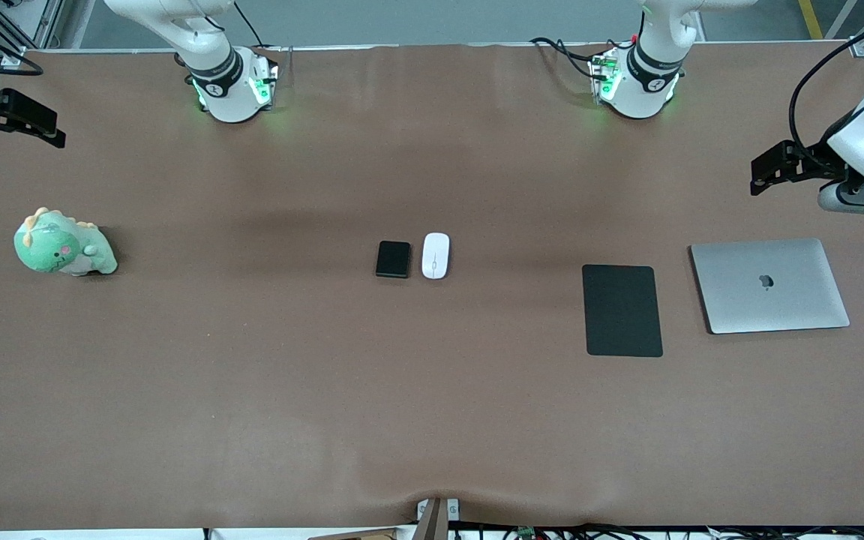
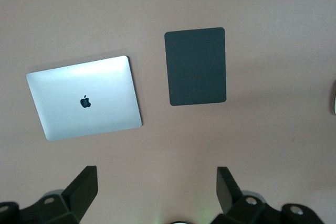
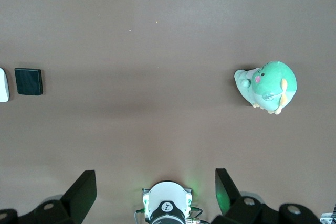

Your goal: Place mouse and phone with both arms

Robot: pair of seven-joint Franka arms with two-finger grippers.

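The white mouse (image 1: 436, 256) and the black phone (image 1: 393, 259) lie side by side in the middle of the brown table, the mouse on the side toward the left arm's end. In the right wrist view the phone (image 3: 28, 81) shows whole and only an edge of the mouse (image 3: 3, 84). A sliver of the mouse (image 2: 334, 97) shows in the left wrist view. My left gripper (image 1: 754, 176) (image 2: 157, 179) is open and empty, high over the left arm's end. My right gripper (image 1: 59, 129) (image 3: 156, 182) is open and empty, high over the right arm's end.
A flat black mouse pad (image 1: 622, 310) (image 2: 196, 66) and a closed silver laptop (image 1: 769, 285) (image 2: 85, 98) lie toward the left arm's end. A green plush dinosaur (image 1: 63, 244) (image 3: 268, 86) sits toward the right arm's end.
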